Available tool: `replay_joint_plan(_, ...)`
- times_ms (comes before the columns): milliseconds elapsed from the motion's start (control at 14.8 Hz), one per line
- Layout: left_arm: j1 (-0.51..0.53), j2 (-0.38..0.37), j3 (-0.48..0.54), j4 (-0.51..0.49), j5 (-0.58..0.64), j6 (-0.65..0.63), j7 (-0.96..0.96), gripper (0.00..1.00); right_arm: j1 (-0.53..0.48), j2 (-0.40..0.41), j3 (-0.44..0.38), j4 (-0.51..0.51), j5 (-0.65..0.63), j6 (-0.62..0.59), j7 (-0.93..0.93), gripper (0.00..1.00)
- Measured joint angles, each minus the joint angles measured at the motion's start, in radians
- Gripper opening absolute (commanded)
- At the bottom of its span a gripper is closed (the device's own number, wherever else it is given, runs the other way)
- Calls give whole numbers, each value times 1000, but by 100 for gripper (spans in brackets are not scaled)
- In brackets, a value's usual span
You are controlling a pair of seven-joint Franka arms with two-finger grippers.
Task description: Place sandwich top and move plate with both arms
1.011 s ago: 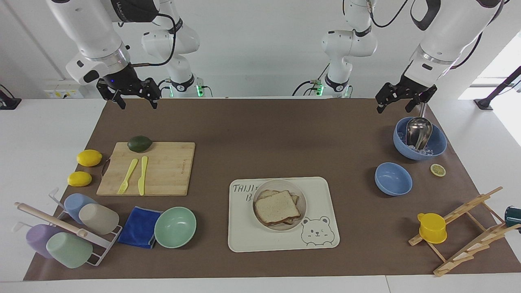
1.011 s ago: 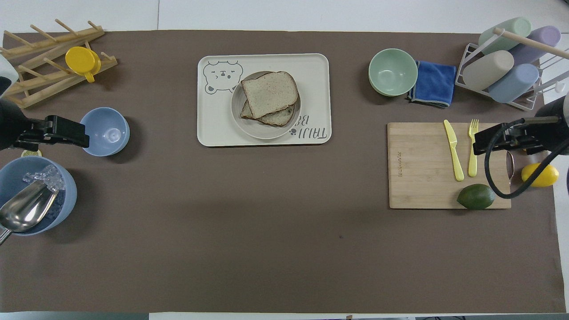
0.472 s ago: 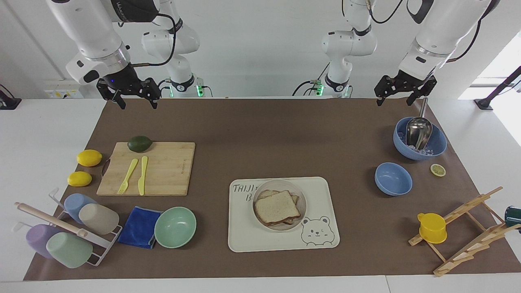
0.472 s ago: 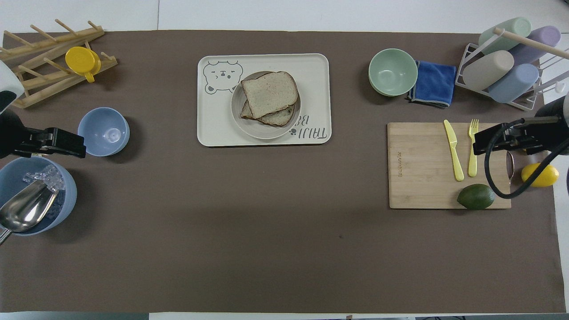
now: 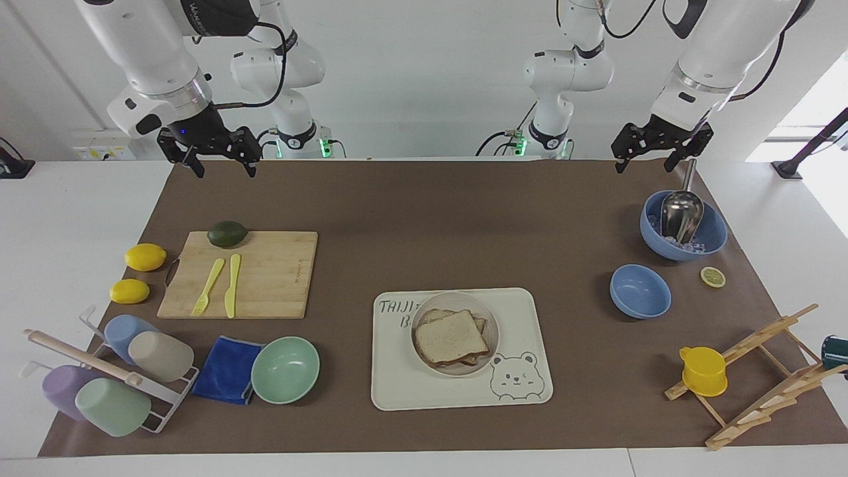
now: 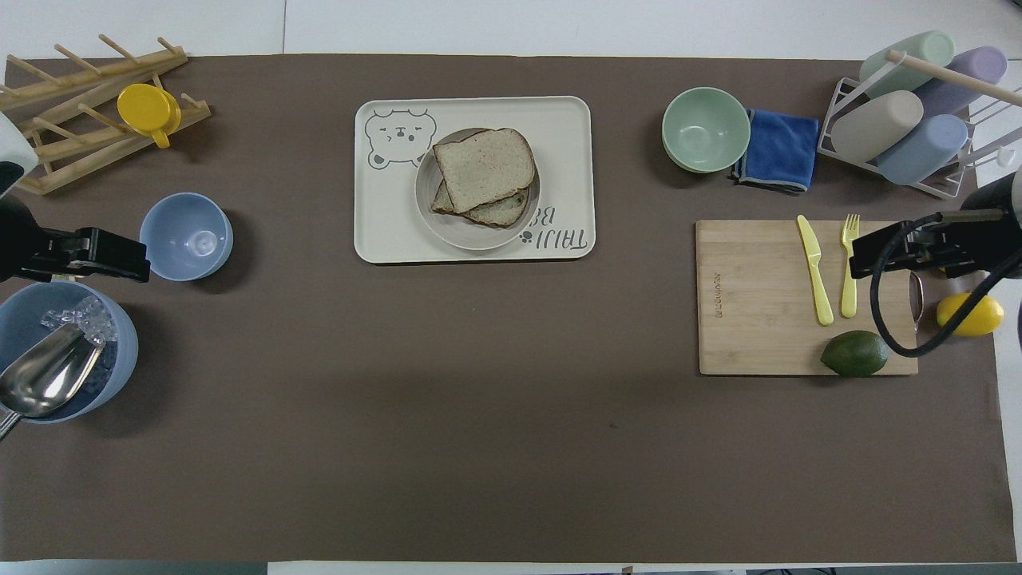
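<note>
Lifting off w/ scoop bowl (image 5: 683,226) below, left pincer (image 5: 651,159) empty, open

Bright, even indoor light, sharp across both views.

Soft diffuse light falls from above, so shadows are short and faint: a dim one lies beside the mint green bowl (image 5: 285,369) and another beside the small blue bowl (image 6: 187,236). A broad, faint darker band crosses the brown mat (image 5: 424,199). Daylight blows out to white at the window (image 5: 811,112) by the left arm's end. The metal scoop (image 5: 681,213) carries a glint. The facing view's table edges bow slightly toward the corners.
</note>
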Motion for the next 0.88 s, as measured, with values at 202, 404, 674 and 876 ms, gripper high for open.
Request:
replay_joint_plan(202,0,1,0,-25,-16,35,0,100,0,0,0,0,0,0,0,100)
replay_joint_plan(404,0,1,1,-39,-33,47,0,100,0,0,0,0,0,0,0,100)
replay_joint_plan(674,1,1,2,-41,-36,47,0,100,0,0,0,0,0,0,0,100)
replay_joint_plan(876,1,1,2,-41,-36,47,0,100,0,0,0,0,0,0,0,100)
